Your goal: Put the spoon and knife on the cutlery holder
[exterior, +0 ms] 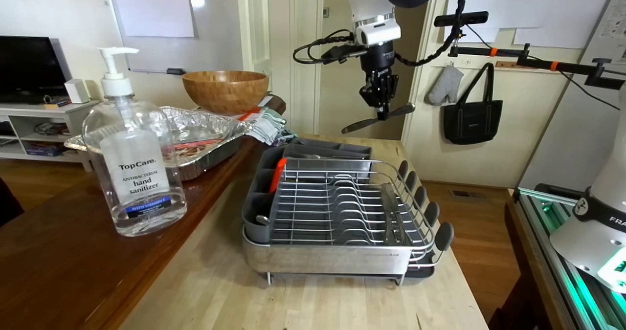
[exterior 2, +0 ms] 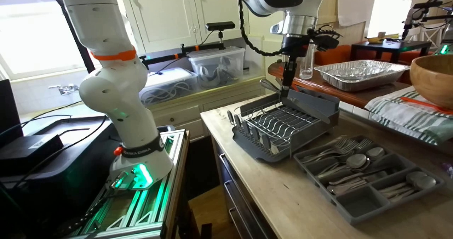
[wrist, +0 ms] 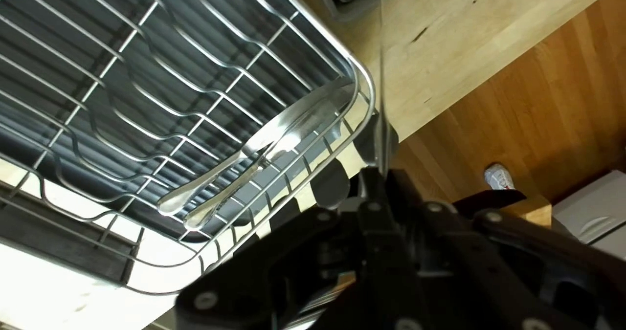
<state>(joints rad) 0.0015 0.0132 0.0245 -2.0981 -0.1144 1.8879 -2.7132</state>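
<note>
My gripper (exterior: 383,112) is shut on a metal knife (exterior: 362,125) and holds it above the dish rack. In an exterior view the gripper (exterior 2: 284,91) and the knife blade (exterior 2: 308,111) also show. In the wrist view the knife (wrist: 382,66) appears edge-on between the fingertips (wrist: 380,171). Two more knives (wrist: 274,137) lie on the rack's wires. The rack's grey cutlery holder (exterior: 256,228) runs along its side, with a shiny utensil end, likely a spoon (exterior: 262,219), in the near cup. A grey cutlery tray (exterior 2: 364,205) holds spoons, forks and other pieces.
The wire dish rack (exterior: 327,260) stands on the wooden counter (exterior 2: 304,203), with grey rounded prongs (exterior: 444,236) on one side. An orange handle (exterior: 277,175) sticks out of the holder. A sanitizer bottle (exterior: 139,173), foil pan (exterior: 205,159) and wooden bowl (exterior: 226,91) stand alongside.
</note>
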